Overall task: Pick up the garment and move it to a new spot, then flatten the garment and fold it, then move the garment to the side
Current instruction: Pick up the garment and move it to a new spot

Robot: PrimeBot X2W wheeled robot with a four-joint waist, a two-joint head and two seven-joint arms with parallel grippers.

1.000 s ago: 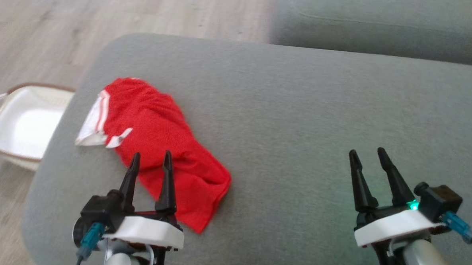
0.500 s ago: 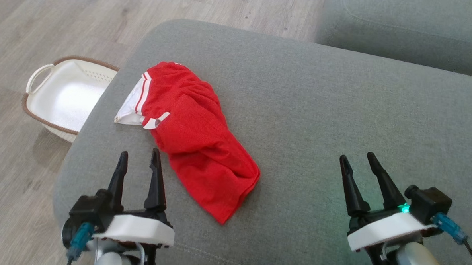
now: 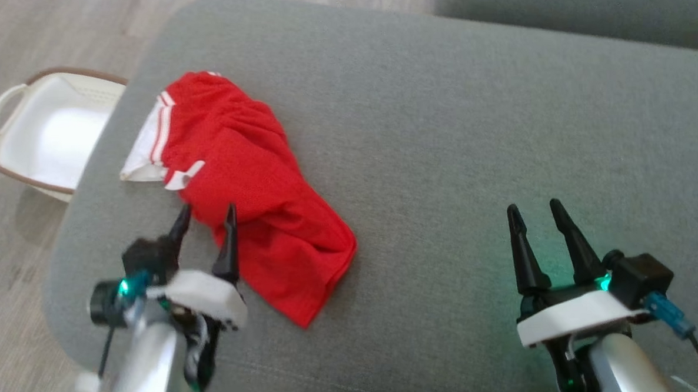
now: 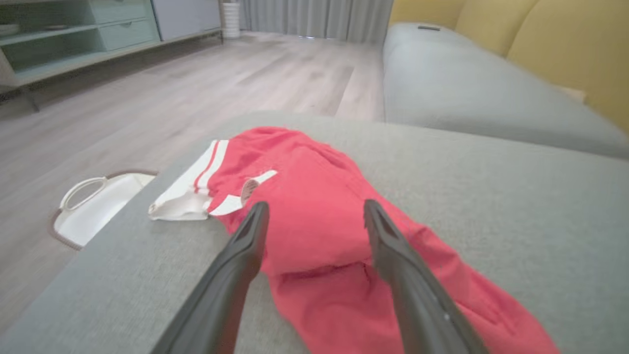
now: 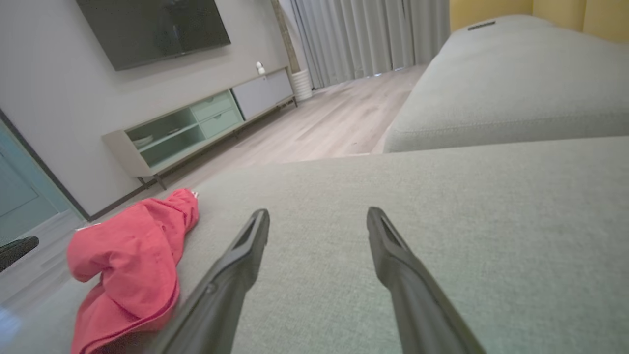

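Note:
The garment (image 3: 242,183) is a crumpled pair of red shorts with a white striped waistband, lying on the left part of a grey cushion (image 3: 440,127). In the left wrist view the garment (image 4: 314,216) bunches up right ahead of the fingers. My left gripper (image 3: 207,217) hovers open just above the garment's near left edge, nothing between its fingers. Over bare cushion at the lower right, my right gripper (image 3: 537,211) stands open and empty; from its wrist view the garment (image 5: 132,255) lies far to the left.
A white basket (image 3: 46,138) with a brown rim sits on the wooden floor left of the cushion. A second grey cushion (image 3: 582,3) lies beyond at the upper right. The right wrist view takes in a TV cabinet (image 5: 196,128) and curtains across the room.
The head camera has shifted, so the whole scene slid across the picture. My left gripper has moved forward toward the garment's near edge. The right gripper has moved slightly lower.

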